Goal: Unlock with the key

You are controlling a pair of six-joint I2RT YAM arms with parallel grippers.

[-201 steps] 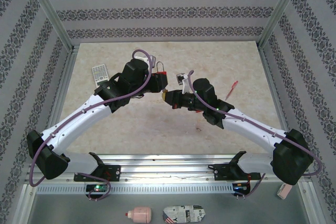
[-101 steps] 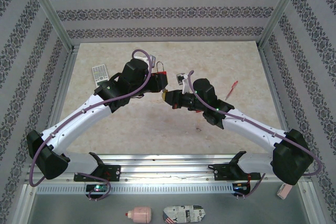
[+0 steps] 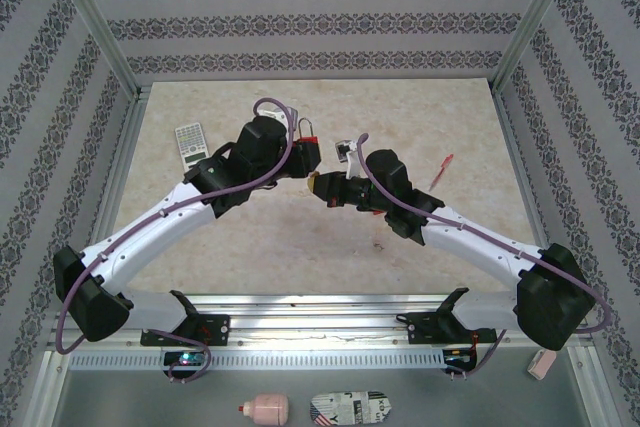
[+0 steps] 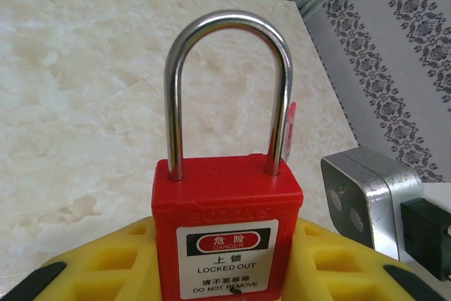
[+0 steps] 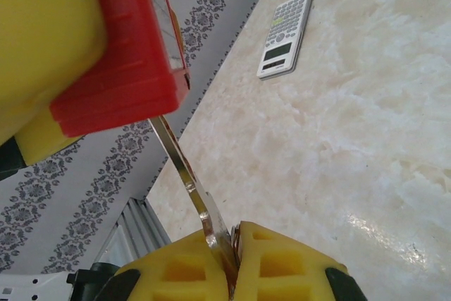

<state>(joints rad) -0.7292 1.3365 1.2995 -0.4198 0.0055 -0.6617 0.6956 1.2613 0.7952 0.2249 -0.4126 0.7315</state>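
Observation:
A red padlock (image 4: 227, 209) with a steel shackle (image 4: 229, 22) stands upright between the yellow fingers of my left gripper (image 4: 225, 262), which is shut on its body. Its label reads "LOCKED OUT". The shackle sits down in the body. My right gripper (image 5: 234, 262) is shut on a silver key (image 5: 184, 174). The key's blade runs up to the underside of the padlock (image 5: 127, 61); its tip is hidden there. In the top view the left gripper (image 3: 303, 155) and right gripper (image 3: 325, 187) meet above the middle of the table, with the padlock (image 3: 307, 137) between them.
A white calculator (image 3: 189, 140) lies at the back left of the marble table, also seen as the calculator (image 5: 285, 33) in the right wrist view. A red pen (image 3: 441, 169) lies to the right. The right arm's grey camera block (image 4: 366, 195) is close beside the padlock.
Both arms have shifted only very slightly. Padlock and key stay in the same grips and against each other.

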